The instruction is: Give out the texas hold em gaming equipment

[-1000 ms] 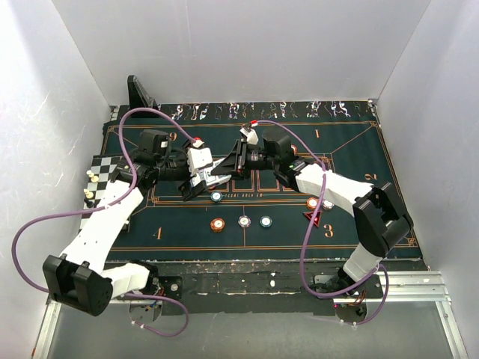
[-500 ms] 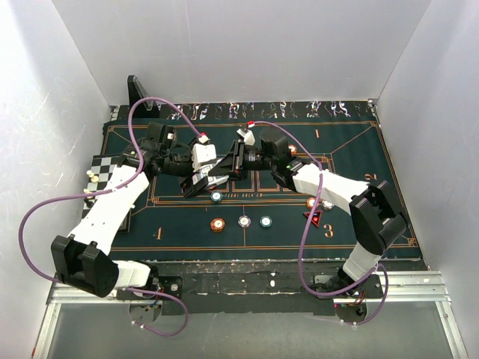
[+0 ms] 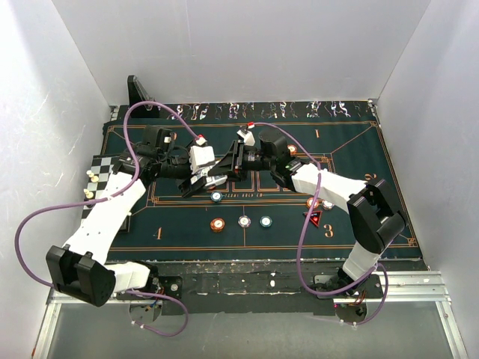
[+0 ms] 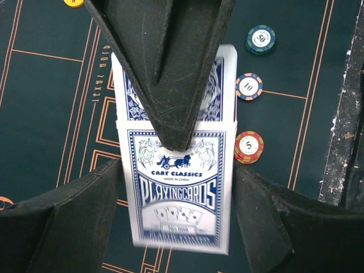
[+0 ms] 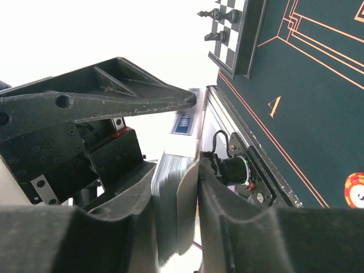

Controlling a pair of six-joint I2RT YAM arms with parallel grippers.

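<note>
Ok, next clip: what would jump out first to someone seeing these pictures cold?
Both arms meet over the middle of the green mat, sharing one blue-and-white pack of playing cards. The right gripper clamps its faces, while the left gripper appears closed on its long sides. After that, the eye goes to the row of three chips lying on the mat nearer the arm bases.
</note>
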